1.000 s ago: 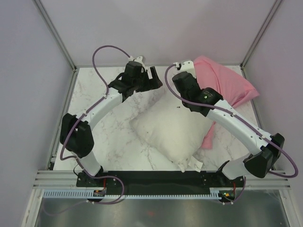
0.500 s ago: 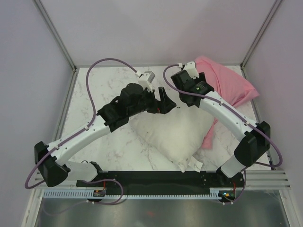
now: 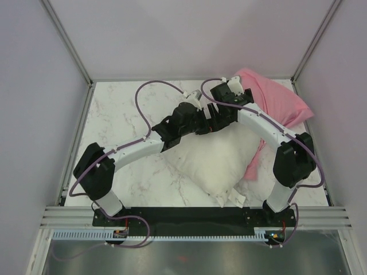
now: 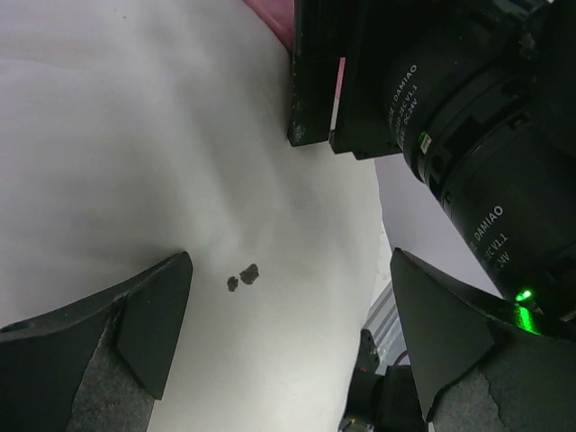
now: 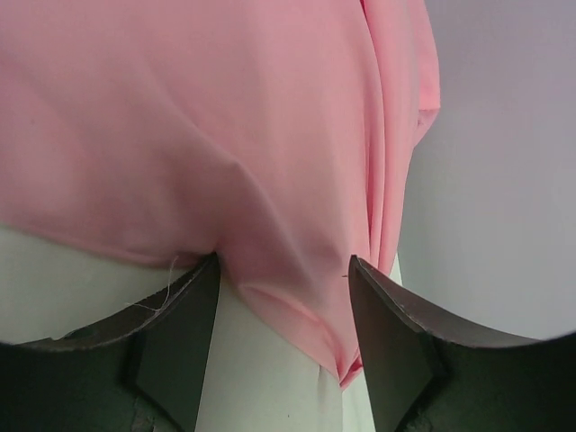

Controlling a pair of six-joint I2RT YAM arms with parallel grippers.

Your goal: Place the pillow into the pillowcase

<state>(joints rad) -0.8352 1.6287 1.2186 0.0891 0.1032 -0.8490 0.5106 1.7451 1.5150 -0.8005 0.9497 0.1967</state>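
Observation:
The white pillow [image 3: 211,163] lies in the middle of the table, its small tag [image 3: 236,198] at the near corner. The pink pillowcase [image 3: 276,102] is bunched at the far right, one strip trailing down along the pillow's right side. My left gripper [image 3: 213,122] hovers open over the pillow's far edge; in the left wrist view [image 4: 290,261] white pillow [image 4: 135,153] fills the gap between the fingers. My right gripper [image 3: 227,110] is open right beside it. In the right wrist view [image 5: 284,263] a fold of pillowcase [image 5: 225,135] hangs between the open fingers, over the pillow [image 5: 270,378].
The two wrists nearly touch; the right arm's motor housing [image 4: 477,135] fills the upper right of the left wrist view. Two small dark specks [image 4: 243,274] mark the pillow. Grey walls and metal posts [image 3: 69,46] enclose the marble table [image 3: 120,120].
My left arm has moved a little right and nearer, to the pillow's far edge. My right gripper has shifted slightly down and right onto the pillowcase edge.

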